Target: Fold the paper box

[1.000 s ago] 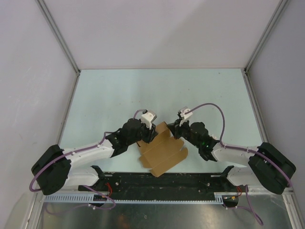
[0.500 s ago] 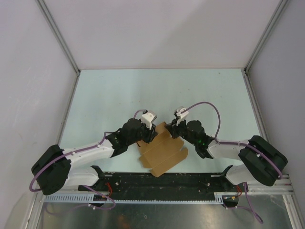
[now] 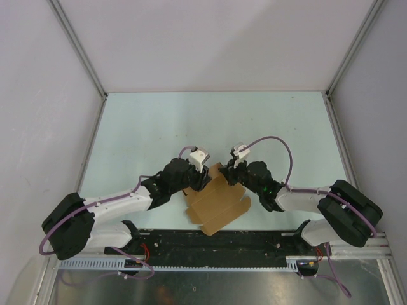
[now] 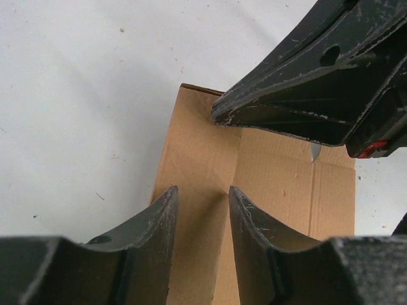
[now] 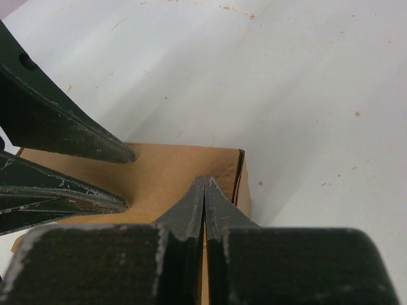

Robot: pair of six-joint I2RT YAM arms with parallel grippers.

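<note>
The paper box (image 3: 216,204) lies on the pale table (image 3: 159,127) toward six o'clock, just in front of the two arm bases. It is a brown cardboard sheet, mostly flat, with notched flaps along its edges. It sits turned at an angle, one corner pointing to twelve o'clock.

Both arms meet at that far corner. The left gripper (image 4: 200,190) comes in from about eight o'clock with its fingers partly apart. They straddle a crease in the cardboard, likely to hold the panel down or steady the fold line. Whether they actually pinch anything cannot be told.

The right gripper (image 5: 205,183) comes in from about four o'clock with its fingers pressed tightly together into a single point. The tip touches the cardboard beside a raised edge, probably to push that flap over along its crease. Folding looks barely begun.
</note>
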